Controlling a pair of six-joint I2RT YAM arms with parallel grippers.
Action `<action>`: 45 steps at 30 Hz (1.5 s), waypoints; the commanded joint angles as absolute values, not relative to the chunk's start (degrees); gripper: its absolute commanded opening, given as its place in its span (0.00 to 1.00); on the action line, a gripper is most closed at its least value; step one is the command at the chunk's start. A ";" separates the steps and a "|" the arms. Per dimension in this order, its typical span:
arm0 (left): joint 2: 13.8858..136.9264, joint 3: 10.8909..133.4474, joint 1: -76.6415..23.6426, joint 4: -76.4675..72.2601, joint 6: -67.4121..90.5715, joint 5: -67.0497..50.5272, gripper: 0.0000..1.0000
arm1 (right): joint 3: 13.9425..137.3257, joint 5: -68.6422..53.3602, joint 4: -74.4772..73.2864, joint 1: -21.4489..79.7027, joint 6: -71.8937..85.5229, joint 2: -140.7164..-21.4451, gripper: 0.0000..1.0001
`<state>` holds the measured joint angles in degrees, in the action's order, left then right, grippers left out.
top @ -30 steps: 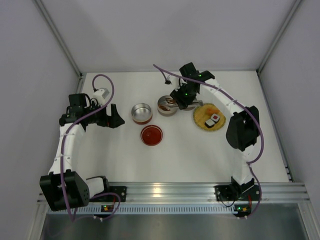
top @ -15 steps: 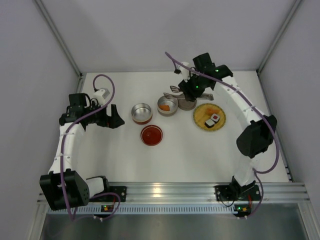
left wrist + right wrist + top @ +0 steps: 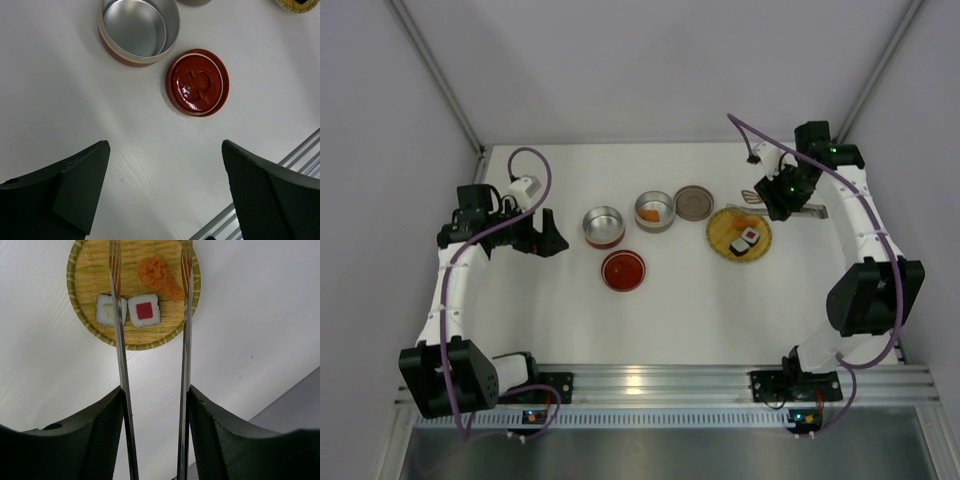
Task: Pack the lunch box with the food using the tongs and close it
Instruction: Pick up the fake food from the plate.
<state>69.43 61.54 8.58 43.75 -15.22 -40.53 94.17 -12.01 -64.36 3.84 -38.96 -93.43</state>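
The right gripper (image 3: 772, 197) hangs over the far right of the tabletop (image 3: 720, 310), with the silver tongs (image 3: 811, 210) sticking out of it. On its near side, just beside it, lies the woven plate (image 3: 719, 230), which carries two sushi rolls (image 3: 748, 238) and an orange piece (image 3: 748, 222). To the gripper's left sit a grey disc (image 3: 694, 202) and a tin (image 3: 668, 218) holding an orange chunk (image 3: 648, 213).

A round woven plate (image 3: 711, 236) of yellow straw lies flat on the right half of the white table (image 3: 700, 310), nearer the far edge than the near one. From the right wrist its green-tinged rim (image 3: 85, 315) shows (the weave runs in straight bands). Plain grey walls (image 3: 650, 70) close in three sides, and a ribbed aluminium rail (image 3: 660, 380) runs along the near edge
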 commanded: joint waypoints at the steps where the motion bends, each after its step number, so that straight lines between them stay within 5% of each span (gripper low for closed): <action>1: 69.87 63.46 9.05 43.77 -16.70 -42.54 0.98 | 93.87 -12.92 -68.38 1.67 -46.57 -92.29 0.51; 28: 71.28 63.98 8.96 43.51 -16.35 -42.45 0.99 | 91.49 -7.83 -62.14 3.07 -51.33 -98.44 0.55; 40: 71.19 63.90 8.96 43.42 -16.35 -42.01 0.98 | 91.32 -6.15 -61.35 4.66 -51.94 -99.93 0.46; 45: 71.02 63.81 8.96 43.33 -16.26 -41.84 0.98 | 91.93 -6.59 -61.61 5.18 -51.33 -99.67 0.31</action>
